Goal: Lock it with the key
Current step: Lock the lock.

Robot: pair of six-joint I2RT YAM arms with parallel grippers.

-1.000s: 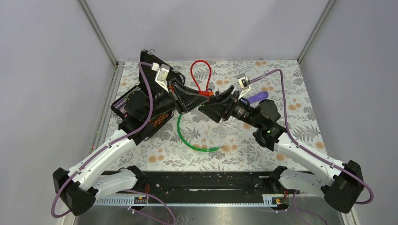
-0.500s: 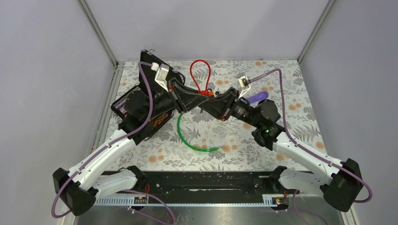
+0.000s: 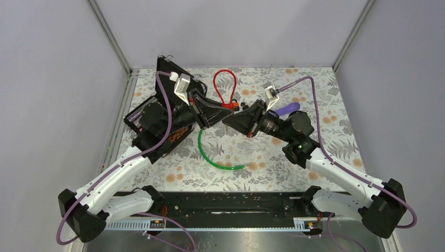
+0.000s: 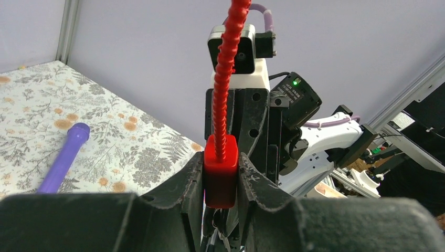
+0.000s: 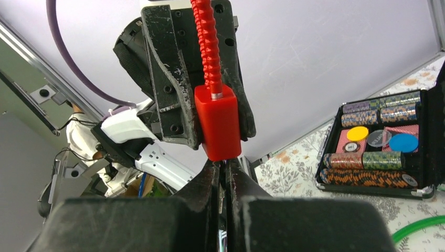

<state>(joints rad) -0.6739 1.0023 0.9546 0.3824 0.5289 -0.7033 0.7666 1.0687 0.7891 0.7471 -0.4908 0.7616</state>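
Your left gripper (image 4: 221, 185) is clamped tight on the red lock (image 4: 220, 157). One finger presses each side of it, so the lock is held up off the table (image 3: 294, 152), about in the middle and toward the far side. The red cable (image 3: 224, 84) comes out of one end of the lock and loops away toward the far wall. The other end is the blunt one, and it points at your right gripper (image 5: 225, 176). I think the keyhole is in that end, but you cannot see it from here. The right gripper's jaws are squeezed almost shut, with only a thin dark slit between them. I think the key is in that slit, but it is too hidden to be sure. In the right wrist view the lock (image 5: 218, 123) sits straight ahead of the fingertips (image 5: 209, 181). Its long side runs crosswise to the way the fingers point. The blunt end is just at the tips. I cannot tell if they touch. So the left arm comes in from the left and only holds. The right arm comes in from the right and is the one at the end that matters. For the next move, I think you should keep the fingers crosswise to the long side of the lock. If the right gripper tips sideways, the key could jam or slip.
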